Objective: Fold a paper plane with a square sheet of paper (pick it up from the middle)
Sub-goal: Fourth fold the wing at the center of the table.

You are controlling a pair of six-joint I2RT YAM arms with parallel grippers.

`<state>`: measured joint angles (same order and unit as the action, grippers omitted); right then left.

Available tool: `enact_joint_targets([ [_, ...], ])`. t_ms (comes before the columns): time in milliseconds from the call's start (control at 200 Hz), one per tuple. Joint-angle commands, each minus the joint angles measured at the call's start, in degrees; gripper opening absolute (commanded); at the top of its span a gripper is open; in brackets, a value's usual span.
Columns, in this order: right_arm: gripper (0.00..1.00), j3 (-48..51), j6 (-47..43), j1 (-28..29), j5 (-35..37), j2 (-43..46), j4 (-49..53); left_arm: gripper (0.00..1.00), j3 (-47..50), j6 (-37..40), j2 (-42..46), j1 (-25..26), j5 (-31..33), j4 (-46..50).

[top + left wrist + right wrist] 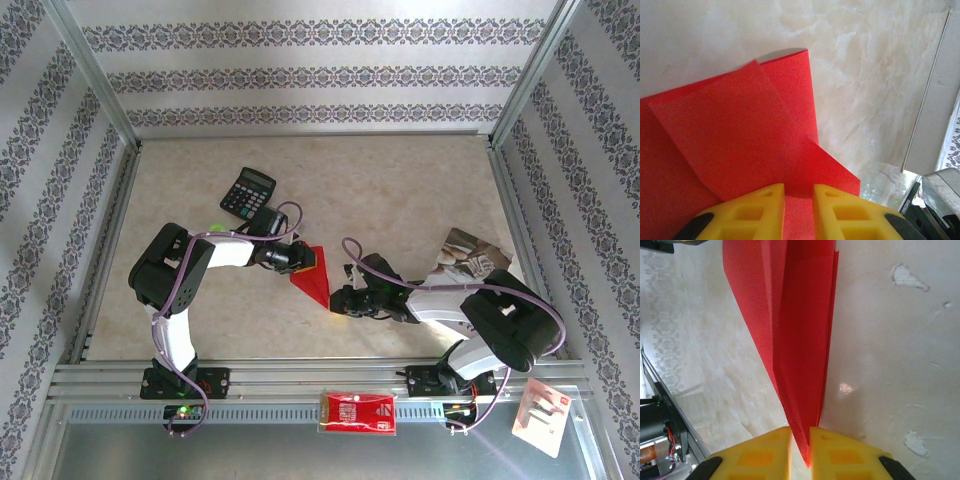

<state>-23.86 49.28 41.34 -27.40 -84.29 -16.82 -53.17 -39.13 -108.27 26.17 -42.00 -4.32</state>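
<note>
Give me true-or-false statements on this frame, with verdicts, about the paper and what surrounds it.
The folded red paper lies between the left gripper and the right gripper. True.
The calculator sits right of the paper. False: it is left of it, farther back.
The paper's pointed tip reaches between the right gripper's jaws. True.
The red-and-white packet lies beside the paper. False: it rests on the near rail.
The paper is a flat, unfolded square. False: folded flaps overlap.
</note>
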Motion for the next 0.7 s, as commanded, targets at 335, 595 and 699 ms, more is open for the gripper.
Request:
enact_joint_targets([
  [335, 0.23, -5.6, -7.7, 1.8, 4.8, 8.2, 12.0, 0.21, 1.0, 2.1, -2.6, -0.9, 4.5, 5.3],
  [595, 0.18, -12.8, -10.3, 6.1, 4.9, -0.3, 13.8, 0.21, 1.0, 2.1, -2.5, -1.0, 4.5, 5.4],
  [699, 0.15, -14.2, -10.8, 5.6, 4.9, -2.9, 14.4, 0.21, 0.8, 2.1, -2.7, -1.0, 4.5, 5.4],
])
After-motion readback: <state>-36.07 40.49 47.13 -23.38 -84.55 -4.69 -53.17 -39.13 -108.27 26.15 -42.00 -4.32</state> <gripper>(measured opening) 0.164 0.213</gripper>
